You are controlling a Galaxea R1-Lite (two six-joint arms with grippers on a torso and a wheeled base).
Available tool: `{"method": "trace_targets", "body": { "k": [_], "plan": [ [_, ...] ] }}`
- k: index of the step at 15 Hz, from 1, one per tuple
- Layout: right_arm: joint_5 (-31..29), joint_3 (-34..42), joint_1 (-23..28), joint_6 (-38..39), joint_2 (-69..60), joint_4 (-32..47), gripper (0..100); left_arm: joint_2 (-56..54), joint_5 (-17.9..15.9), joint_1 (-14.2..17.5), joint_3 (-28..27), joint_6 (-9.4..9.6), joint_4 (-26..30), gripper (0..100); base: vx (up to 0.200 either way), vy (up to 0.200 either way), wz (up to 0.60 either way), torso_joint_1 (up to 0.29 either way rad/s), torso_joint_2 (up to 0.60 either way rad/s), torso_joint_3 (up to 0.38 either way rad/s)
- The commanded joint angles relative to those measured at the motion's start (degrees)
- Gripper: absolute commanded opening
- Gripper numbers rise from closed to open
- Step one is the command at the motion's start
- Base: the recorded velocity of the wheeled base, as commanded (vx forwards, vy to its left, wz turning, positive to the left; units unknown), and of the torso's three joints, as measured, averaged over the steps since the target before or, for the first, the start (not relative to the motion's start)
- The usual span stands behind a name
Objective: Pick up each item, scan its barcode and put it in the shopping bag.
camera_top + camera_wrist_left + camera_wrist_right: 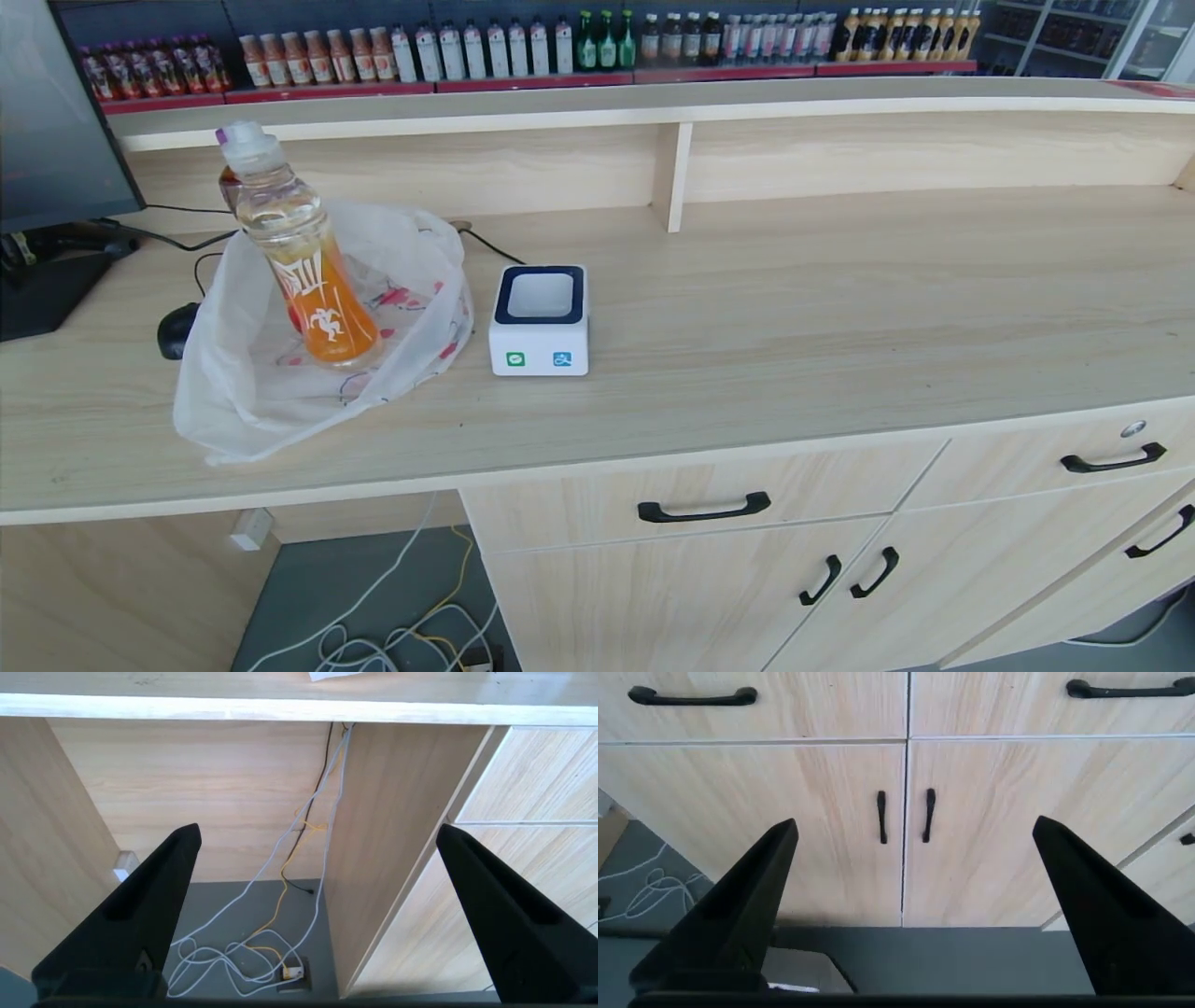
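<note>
While the left gripper [318, 835] and the right gripper [913, 831] hang low before the cabinet fronts, fingers spread wide on nothing, the clear plastic bottle of orange drink with a white cap [303, 271] stands upright inside the thin translucent white plastic shopping bag [233, 392].

The bag lies slumped open on the pale wood-grain counter [794, 308], just beside and at nine o'clock from the white box-shaped scanner with a dark-rimmed window [540, 320]. The bottle looks nearly full, so probably fairly heavy and, being tall, easy to tip. Its wall should be stiff but smooth and likely slippery. The narrower waist above the orange label seems the surest hold, taken across the body and clear of the film. The bag is limp and light, and would likely drag along if caught.
</note>
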State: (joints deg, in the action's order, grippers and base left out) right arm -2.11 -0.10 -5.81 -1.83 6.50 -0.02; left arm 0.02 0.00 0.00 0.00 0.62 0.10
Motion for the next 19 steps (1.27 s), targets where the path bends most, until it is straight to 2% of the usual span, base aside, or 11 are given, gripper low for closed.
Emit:
{"method": "trace_targets", "body": {
  "k": [1, 3, 6, 19],
  "plan": [
    [0.0, 0.01, 5.81, -0.11, 0.09, -0.06, 100, 0.06, 0.0, 0.0, 0.0, -0.01, -0.01, 100, 0.0, 0.0, 0.0, 0.0, 0.0, 0.0],
    [0.09, 0.01, 6.17, -0.19, -6.5, -0.06, 100, 0.06, 0.0, 0.0, 0.0, -0.01, -0.01, 100, 0.0, 0.0, 0.0, 0.0, 0.0, 0.0],
    [0.35, 0.01, 6.08, 1.74, -6.5, -0.06, 100, 0.06, 0.0, 0.0, 0.0, -0.01, -0.01, 100, 0.0, 0.0, 0.0, 0.0, 0.0, 0.0],
    [0.35, 0.01, 6.08, 0.69, -6.5, -0.06, 100, 0.06, 0.0, 0.0, 0.0, -0.01, -0.01, 100, 0.0, 0.0, 0.0, 0.0, 0.0, 0.0]
  ]
}}
